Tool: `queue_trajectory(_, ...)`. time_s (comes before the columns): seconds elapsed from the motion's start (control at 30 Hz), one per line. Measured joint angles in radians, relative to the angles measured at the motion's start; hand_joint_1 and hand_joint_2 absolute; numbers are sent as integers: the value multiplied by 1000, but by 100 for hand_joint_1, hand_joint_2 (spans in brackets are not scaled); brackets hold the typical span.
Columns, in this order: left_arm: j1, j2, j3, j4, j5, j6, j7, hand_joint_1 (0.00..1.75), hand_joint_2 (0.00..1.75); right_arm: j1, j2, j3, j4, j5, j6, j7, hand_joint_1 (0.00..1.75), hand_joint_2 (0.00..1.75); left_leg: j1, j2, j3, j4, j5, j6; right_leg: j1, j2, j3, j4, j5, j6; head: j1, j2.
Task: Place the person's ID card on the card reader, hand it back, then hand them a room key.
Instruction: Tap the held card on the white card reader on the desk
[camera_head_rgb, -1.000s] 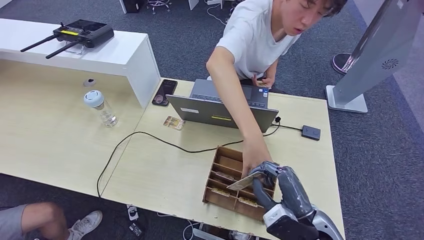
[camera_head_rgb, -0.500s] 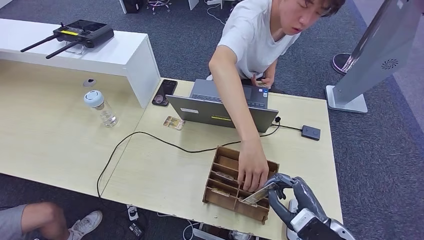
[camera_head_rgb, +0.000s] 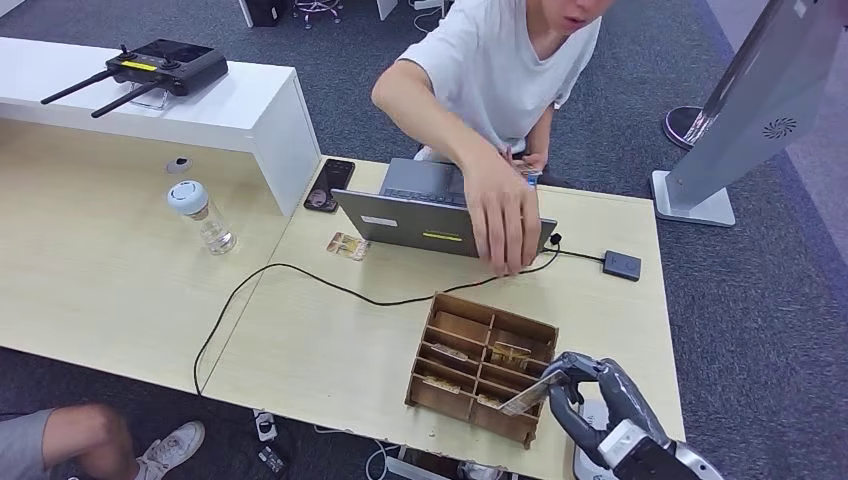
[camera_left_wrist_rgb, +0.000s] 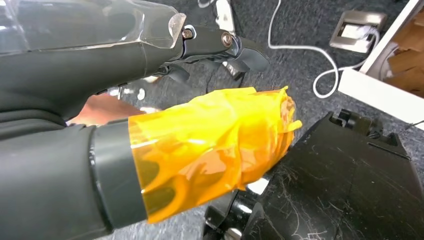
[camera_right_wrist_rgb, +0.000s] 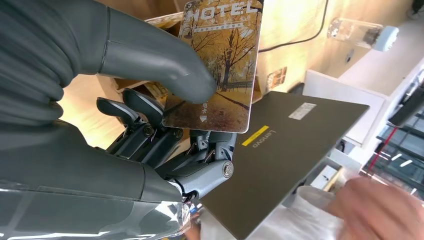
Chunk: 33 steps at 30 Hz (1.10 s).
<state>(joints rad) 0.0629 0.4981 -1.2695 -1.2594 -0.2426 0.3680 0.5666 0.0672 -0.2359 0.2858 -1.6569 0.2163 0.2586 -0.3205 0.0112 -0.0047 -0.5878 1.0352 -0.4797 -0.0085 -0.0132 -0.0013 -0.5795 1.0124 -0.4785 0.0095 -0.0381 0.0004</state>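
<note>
We've got the room key (camera_right_wrist_rgb: 220, 65) pinched in our right hand (camera_head_rgb: 590, 400), thumb (camera_right_wrist_rgb: 165, 70) pressed on its printed face and the darker fingers behind it, low at the near right corner of the desk beside the wooden tray (camera_head_rgb: 480, 365). It looks thin, stiff and glossy, so it's light but likely slick. We judge that holding one end and leaving the far end free gives the person's hand (camera_head_rgb: 505, 215), now over by the laptop (camera_head_rgb: 440, 225), something to take. Our left hand (camera_left_wrist_rgb: 210, 145) hangs low, and we cannot tell how its fingers lie.
</note>
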Motion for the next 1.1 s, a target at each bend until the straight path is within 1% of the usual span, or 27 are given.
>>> queue_trajectory(0.13,40,1,27,1,127,29,-52,0,0,22,-25,-12,-1,-3,4,11,175,175,0,0,0,0,-1,0,0,0,0,0,0,0,0,0)
queue_trajectory(0.27,96,11,51,1,348,80,-144,0,0,47,-62,-20,-3,6,-4,30,175,175,0,0,0,0,-1,0,0,0,0,0,0,0,0,0)
queue_trajectory(0.47,156,52,58,-16,675,146,-260,0,0,72,-134,-25,-3,26,-19,60,175,175,0,0,0,0,-1,0,0,0,0,-1,0,0,0,0)
queue_trajectory(0.57,177,77,55,-42,872,173,-338,0,0,75,-173,-24,-3,31,-20,69,175,175,0,0,0,0,-1,0,0,0,0,-1,0,0,0,0)
queue_trajectory(0.77,196,137,8,-112,1332,190,-554,0,0,67,-238,-24,1,34,-17,79,175,175,0,0,0,0,-1,0,0,0,1,-1,0,0,0,0)
queue_trajectory(0.93,196,175,-47,-164,1646,145,-708,0,0,42,-274,-16,13,68,-21,100,175,175,0,0,0,0,-1,0,0,0,1,-1,0,0,0,0)
queue_trajectory(1.0,194,187,-71,-180,1718,125,-757,0,0,27,-288,-11,18,85,-22,113,175,175,0,0,0,0,-1,0,0,0,1,-1,0,0,0,0)
queue_trajectory(1.1,181,201,-110,-193,1730,111,-792,0,0,7,-301,0,26,105,-27,134,175,175,0,0,0,0,-1,0,0,-1,1,-1,0,0,0,0)
